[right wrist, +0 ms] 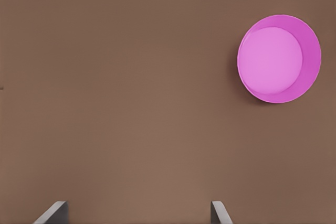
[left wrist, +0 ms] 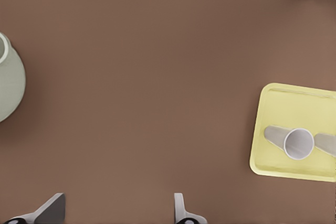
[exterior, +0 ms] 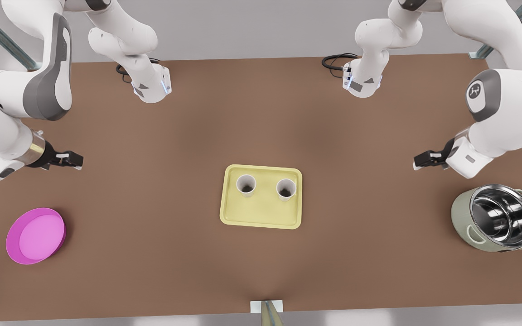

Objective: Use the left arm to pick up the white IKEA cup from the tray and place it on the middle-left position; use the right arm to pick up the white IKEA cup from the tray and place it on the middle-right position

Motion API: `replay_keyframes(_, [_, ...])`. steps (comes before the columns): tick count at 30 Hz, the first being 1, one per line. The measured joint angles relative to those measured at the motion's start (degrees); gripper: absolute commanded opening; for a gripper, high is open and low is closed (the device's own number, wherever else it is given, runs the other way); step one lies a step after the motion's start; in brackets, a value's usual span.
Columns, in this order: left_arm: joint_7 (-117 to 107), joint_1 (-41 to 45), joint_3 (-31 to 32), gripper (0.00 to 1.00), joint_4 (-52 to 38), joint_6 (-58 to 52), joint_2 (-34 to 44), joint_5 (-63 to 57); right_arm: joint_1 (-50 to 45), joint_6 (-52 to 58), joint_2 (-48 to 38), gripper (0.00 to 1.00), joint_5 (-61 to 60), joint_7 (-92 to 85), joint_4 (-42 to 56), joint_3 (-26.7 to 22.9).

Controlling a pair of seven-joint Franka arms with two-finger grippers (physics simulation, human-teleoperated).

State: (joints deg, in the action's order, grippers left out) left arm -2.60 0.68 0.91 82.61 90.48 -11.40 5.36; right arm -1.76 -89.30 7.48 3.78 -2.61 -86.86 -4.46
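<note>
Where the middle of the tabletop [exterior: 161,253] lies, one pale yellow tray [exterior: 261,215] is set flat, its long axis parallel to the edge where the arm bases stand. Two white cups are counted on it, both upright with mouths upward, side by side along that long axis in the half of the tray nearer the base edge. One cup [exterior: 246,184] stands toward the front view's left, and the other cup [exterior: 286,189] toward its right. They are apart from each other and from the rim.

Two arms are counted, each held off to its own side. The left hand [exterior: 424,160] is found near the edge at the front view's right, well apart from the tray, with its fingers spread and nothing between them. The right hand [exterior: 73,159] is found near the opposite edge, likewise spread wide and empty.

One magenta plate [exterior: 35,235] is placed toward the corner beyond the right hand. One steel-lined pot [exterior: 494,217] is placed toward the corner beyond the left hand.
</note>
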Motion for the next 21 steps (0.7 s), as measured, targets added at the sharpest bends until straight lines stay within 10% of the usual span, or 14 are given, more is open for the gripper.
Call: replay_keyframes(21, [1.6, -0.4, 1.4, 1.00, -0.1, 0.8, -0.7, -0.4, -22.4, -27.8, 21.9, 1.00, -1.9, 20.9, -8.2, 12.6])
